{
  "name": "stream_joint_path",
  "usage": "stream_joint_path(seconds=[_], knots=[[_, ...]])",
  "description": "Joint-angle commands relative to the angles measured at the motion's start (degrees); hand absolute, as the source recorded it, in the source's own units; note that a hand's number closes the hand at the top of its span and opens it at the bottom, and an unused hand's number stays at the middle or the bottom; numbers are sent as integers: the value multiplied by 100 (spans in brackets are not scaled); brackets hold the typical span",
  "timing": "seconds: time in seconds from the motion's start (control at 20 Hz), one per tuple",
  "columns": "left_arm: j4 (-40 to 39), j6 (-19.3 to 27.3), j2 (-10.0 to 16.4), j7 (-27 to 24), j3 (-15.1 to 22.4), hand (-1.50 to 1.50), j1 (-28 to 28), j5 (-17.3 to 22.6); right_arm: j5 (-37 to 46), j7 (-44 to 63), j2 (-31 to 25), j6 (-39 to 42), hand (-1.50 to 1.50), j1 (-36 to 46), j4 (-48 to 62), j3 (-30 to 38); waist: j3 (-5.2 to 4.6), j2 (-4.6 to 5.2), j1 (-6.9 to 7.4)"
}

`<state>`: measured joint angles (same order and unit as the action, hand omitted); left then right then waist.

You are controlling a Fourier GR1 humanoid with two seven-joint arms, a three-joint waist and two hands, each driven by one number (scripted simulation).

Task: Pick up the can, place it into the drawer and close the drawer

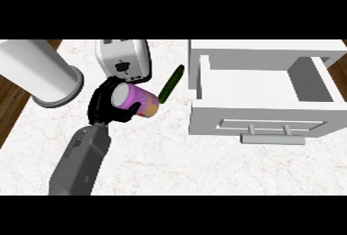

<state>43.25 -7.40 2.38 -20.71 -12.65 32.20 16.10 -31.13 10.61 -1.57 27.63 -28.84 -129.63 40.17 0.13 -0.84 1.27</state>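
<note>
The can (146, 102) has a purple, pink and yellow body and a grey lid, and it lies tilted with the lid turned to the upper left. My left hand (103, 103) is shut on it, fingers curled over the lid end and thumb across the body. The hand is at centre left, just below the toaster. The white drawer (261, 120) stands pulled open at the right, with a bare inside and a grey handle (272, 139) on its front. The can is well to the left of the drawer. My right hand does not show.
A silver toaster (124, 59) stands behind the hand. A dark green cucumber (172, 83) lies slanted between the toaster and the drawer. A large white cylinder (39, 73) stands at the far left. Dark wood flooring (12, 98) borders the marble counter (176, 165) on the left.
</note>
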Motion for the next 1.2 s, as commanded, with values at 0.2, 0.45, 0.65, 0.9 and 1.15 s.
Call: stream_joint_path(seconds=[0.2, 0.45, 0.65, 0.9, 1.15], knots=[[2538, 1398, -233, 1787, 818, 150, -146, 32, 41, 398, 88, -239, -150, 101, -384, -141, -8, 33, -47], [3340, 2008, -236, 2570, 1124, 150, 5, -136, -268, 252, -241, -69, -150, 366, 256, 254, -11, 65, -127], [3459, 2448, -236, 2859, 1369, 150, 458, -366, -21, 153, 153, -30, -150, 157, -99, -66, -11, 72, -170], [3283, 2867, -236, 3219, 1553, 150, 1148, -299, -37, 178, 156, 69, -150, 49, -103, -31, -12, 83, -212], [3079, 3722, -237, 3363, 2164, 150, 1656, -128, -173, 340, 102, 120, -150, 182, -89, 91, -11, 80, -224]])
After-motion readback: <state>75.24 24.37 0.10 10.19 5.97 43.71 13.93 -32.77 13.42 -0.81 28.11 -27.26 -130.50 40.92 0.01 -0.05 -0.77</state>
